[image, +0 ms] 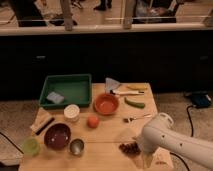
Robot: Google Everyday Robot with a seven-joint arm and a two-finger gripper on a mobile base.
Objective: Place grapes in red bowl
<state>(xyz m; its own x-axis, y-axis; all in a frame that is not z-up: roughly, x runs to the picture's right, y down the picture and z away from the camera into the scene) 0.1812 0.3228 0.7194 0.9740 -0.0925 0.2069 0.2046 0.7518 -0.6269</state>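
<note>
The grapes (129, 147), a small dark reddish-purple bunch, lie on the wooden table (107, 135) near its front right. The red bowl (106, 104), bright orange-red, stands in the table's middle, well behind and left of the grapes. My white arm (170, 137) comes in from the lower right. My gripper (146, 159) hangs at its end just right of the grapes, close above the table's front edge.
A green tray (67, 90) with a sponge is at the back left. An orange fruit (92, 121), a white cup (72, 112), a maroon bowl (57, 136), a metal cup (76, 146), a green cup (30, 146), a fork (136, 118) and utensils stand around.
</note>
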